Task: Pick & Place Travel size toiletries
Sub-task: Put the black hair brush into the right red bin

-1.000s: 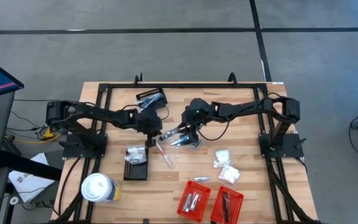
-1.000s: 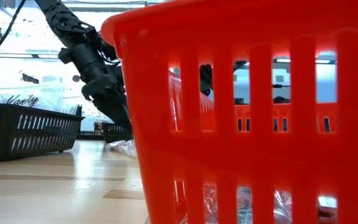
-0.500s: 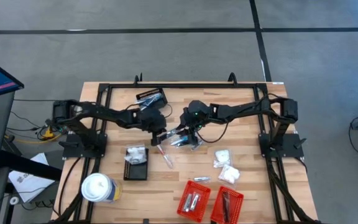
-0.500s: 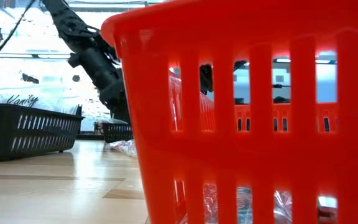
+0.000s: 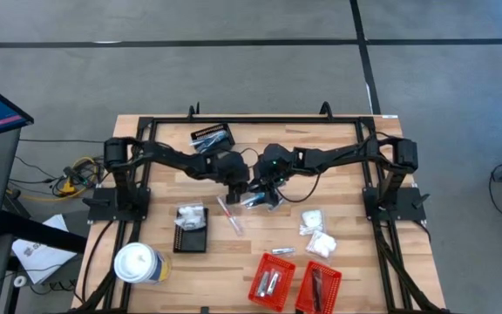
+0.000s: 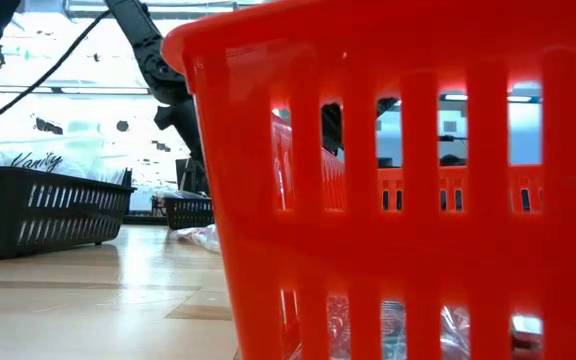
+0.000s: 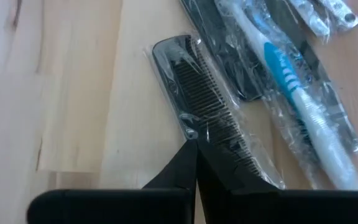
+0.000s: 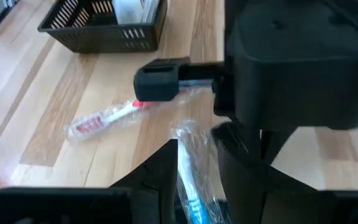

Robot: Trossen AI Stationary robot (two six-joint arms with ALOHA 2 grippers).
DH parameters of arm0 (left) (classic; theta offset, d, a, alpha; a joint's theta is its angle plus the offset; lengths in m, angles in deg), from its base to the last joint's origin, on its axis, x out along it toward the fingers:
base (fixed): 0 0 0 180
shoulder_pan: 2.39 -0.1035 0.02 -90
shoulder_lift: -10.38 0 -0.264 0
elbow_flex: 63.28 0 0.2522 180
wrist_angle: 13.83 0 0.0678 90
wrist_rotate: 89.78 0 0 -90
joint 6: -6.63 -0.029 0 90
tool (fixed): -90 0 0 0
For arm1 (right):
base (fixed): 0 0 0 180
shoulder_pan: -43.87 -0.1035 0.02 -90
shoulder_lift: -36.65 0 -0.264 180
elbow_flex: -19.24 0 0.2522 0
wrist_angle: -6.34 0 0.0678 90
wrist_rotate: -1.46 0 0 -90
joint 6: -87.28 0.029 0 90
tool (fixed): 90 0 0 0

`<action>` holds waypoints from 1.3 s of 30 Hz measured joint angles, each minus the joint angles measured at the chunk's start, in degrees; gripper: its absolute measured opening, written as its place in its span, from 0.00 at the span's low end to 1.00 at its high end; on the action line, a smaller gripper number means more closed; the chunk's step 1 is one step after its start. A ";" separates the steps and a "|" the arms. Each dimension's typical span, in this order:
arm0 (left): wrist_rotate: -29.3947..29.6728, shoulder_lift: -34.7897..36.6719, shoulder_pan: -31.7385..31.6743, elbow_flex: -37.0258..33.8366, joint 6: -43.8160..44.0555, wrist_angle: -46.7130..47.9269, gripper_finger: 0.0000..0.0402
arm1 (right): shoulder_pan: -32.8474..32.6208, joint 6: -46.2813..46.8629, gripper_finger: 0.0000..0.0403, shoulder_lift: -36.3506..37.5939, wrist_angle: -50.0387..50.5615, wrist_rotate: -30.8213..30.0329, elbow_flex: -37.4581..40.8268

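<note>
- High view showed the left gripper and right gripper meeting mid-table.
- Left fingers were pressed together, tips on a wrapped black comb.
- Right fingers were part open above a wrapped blue-striped toothbrush; a red-striped toothbrush lay nearby.

Both arms meet over the middle of the table, the left gripper just left of the right gripper. A wrapped toothbrush lies just nearer. One basket sits at the far side, another nearer on the left, beside the lidded cup. Two packets lie right; two more baskets sit at the near edge.
</note>
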 joint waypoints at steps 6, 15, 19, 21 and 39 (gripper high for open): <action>8.71 2.43 0.48 -0.87 -1.90 0.44 0.00 | 0.00 -0.86 0.27 0.00 0.68 0.11 0.00; 12.24 10.42 1.95 -6.05 -1.67 0.23 0.00 | 0.00 -0.91 0.27 0.00 0.02 0.11 0.00; 12.02 11.08 1.68 -7.39 -1.36 -1.22 0.00 | 0.00 -0.91 0.27 0.00 -0.47 0.09 0.00; 11.15 11.13 1.67 -7.45 -1.25 -1.50 0.00 | 0.00 -0.91 0.27 0.00 -0.62 0.09 0.00; 7.48 7.08 -0.42 -7.19 1.40 -2.49 0.00 | 0.00 -1.32 0.27 0.00 -0.89 0.09 0.00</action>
